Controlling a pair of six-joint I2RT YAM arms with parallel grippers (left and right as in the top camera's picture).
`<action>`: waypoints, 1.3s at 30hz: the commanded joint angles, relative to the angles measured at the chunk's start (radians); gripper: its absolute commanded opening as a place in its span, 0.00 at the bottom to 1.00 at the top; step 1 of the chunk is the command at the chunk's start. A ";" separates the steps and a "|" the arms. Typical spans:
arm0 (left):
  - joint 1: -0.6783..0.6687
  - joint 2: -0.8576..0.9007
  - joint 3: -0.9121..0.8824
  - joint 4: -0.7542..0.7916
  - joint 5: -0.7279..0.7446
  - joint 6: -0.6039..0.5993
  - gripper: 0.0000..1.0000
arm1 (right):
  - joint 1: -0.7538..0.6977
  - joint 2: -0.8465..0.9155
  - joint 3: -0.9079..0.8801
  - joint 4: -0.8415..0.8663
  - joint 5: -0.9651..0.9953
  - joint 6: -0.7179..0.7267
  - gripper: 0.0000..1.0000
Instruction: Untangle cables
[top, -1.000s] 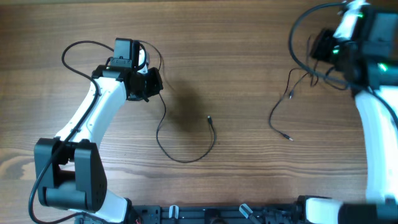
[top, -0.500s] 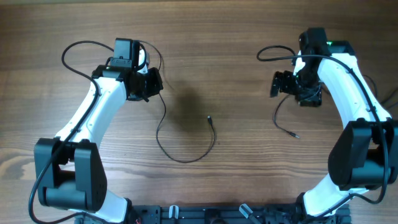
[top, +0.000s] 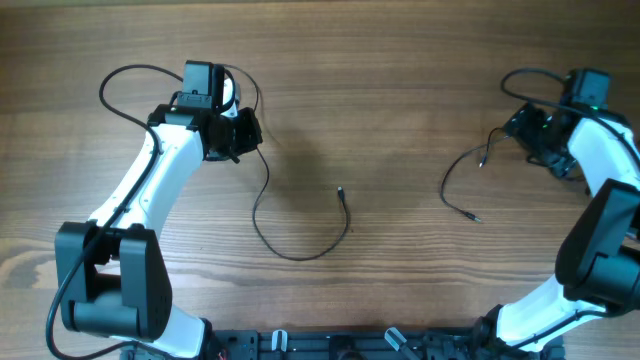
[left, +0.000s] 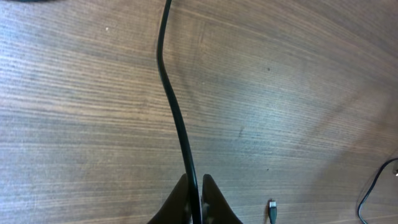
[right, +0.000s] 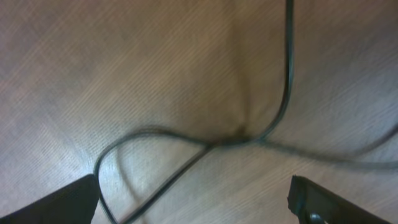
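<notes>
Left jaws: pinching the first cable (left: 175, 118), its plug (left: 272, 210) lying nearby on the wooden counter (left: 298, 93). Right jaws: gaping wide above the second cable (right: 287, 74), whose strands are crossing in the blurred wrist view and plainly overhead (top: 444, 190).

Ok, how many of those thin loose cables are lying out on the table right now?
2. The left cable curves from the shut left gripper toward the table's middle. The right cable lies below the open right gripper. Parts near that arm may be hidden.
</notes>
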 joint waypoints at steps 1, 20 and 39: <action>-0.002 -0.020 0.003 0.001 -0.009 0.005 0.07 | -0.003 0.015 0.008 0.044 -0.025 -0.117 1.00; -0.002 -0.020 0.002 0.000 -0.009 0.005 0.09 | -0.008 0.079 0.063 0.129 -0.265 -0.432 0.06; -0.002 -0.020 0.002 0.019 -0.009 0.005 0.11 | 0.090 0.024 0.054 -0.088 -0.087 -0.982 0.98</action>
